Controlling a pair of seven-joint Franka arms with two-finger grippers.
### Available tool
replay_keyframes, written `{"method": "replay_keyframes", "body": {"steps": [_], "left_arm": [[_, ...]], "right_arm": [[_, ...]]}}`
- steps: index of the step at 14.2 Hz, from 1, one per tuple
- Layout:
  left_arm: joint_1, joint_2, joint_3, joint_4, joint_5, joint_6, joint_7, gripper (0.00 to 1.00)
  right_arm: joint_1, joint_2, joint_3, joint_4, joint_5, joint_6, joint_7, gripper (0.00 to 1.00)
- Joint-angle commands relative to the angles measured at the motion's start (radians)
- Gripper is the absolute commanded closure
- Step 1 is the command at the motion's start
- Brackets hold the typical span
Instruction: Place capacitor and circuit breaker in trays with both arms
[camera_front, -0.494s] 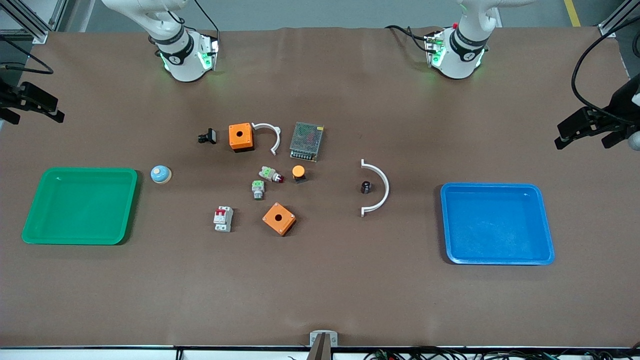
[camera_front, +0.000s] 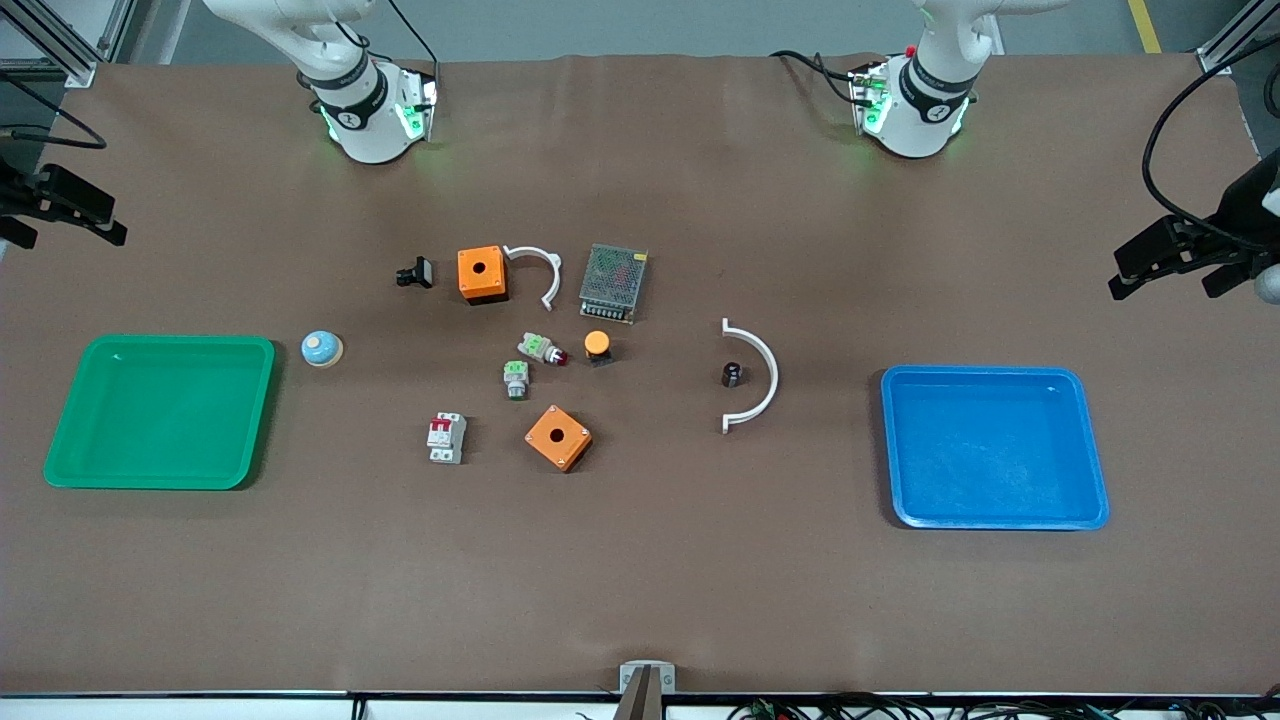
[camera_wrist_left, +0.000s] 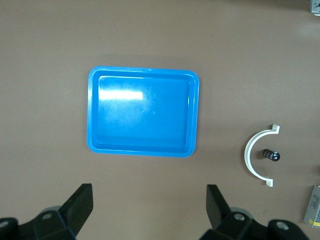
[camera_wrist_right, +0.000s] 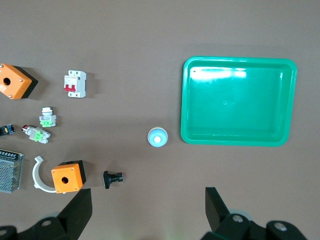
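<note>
The capacitor (camera_front: 732, 375) is a tiny dark cylinder standing inside the curve of a white arc piece (camera_front: 765, 375); it also shows in the left wrist view (camera_wrist_left: 270, 154). The circuit breaker (camera_front: 446, 437), a white-grey block with red levers, lies nearer to the front camera than the push buttons and also shows in the right wrist view (camera_wrist_right: 74, 84). My left gripper (camera_wrist_left: 148, 192) is open and empty, high over the left arm's end of the table beside the blue tray (camera_front: 995, 445). My right gripper (camera_wrist_right: 148, 195) is open and empty, high over the right arm's end beside the green tray (camera_front: 160, 410).
In the middle lie two orange boxes (camera_front: 482, 274) (camera_front: 558, 437), a second white arc (camera_front: 540, 270), a metal mesh box (camera_front: 613, 282), two green push buttons (camera_front: 540, 348) (camera_front: 515, 379), an orange-capped button (camera_front: 597, 345), a black clip (camera_front: 415, 272) and a blue-white knob (camera_front: 322, 348).
</note>
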Motion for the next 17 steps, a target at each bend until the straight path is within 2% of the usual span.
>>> {"method": "replay_keyframes", "body": {"steps": [1, 3, 6, 9, 12, 14, 16, 17], "left_arm": [[-0.002, 0.016, 0.000, -0.005, 0.001, -0.029, 0.011, 0.00], [-0.009, 0.048, -0.003, -0.012, -0.014, -0.071, 0.008, 0.00], [-0.038, 0.119, -0.021, -0.016, -0.100, -0.090, -0.032, 0.00], [-0.129, 0.209, -0.029, -0.010, -0.104, -0.069, -0.131, 0.00], [-0.230, 0.314, -0.029, -0.012, -0.102, 0.052, -0.290, 0.00], [-0.307, 0.384, -0.029, -0.010, -0.099, 0.156, -0.407, 0.00], [-0.364, 0.433, -0.029, -0.013, -0.091, 0.241, -0.493, 0.00], [-0.390, 0.458, -0.029, -0.012, -0.091, 0.275, -0.528, 0.00]], "right_arm": [[-0.008, -0.021, 0.010, -0.014, -0.018, 0.002, -0.009, 0.00], [-0.008, -0.021, 0.010, -0.010, -0.018, -0.003, -0.008, 0.00], [-0.033, 0.013, 0.004, 0.023, -0.007, 0.006, 0.008, 0.00], [-0.031, 0.132, 0.006, 0.039, -0.006, 0.034, 0.000, 0.00], [-0.028, 0.243, 0.007, 0.046, -0.010, 0.106, -0.014, 0.00], [-0.013, 0.255, 0.010, 0.040, -0.001, 0.109, 0.000, 0.00], [0.025, 0.257, 0.009, 0.014, 0.093, 0.138, 0.073, 0.00], [0.044, 0.261, 0.010, -0.006, 0.112, 0.172, 0.134, 0.00]]}}
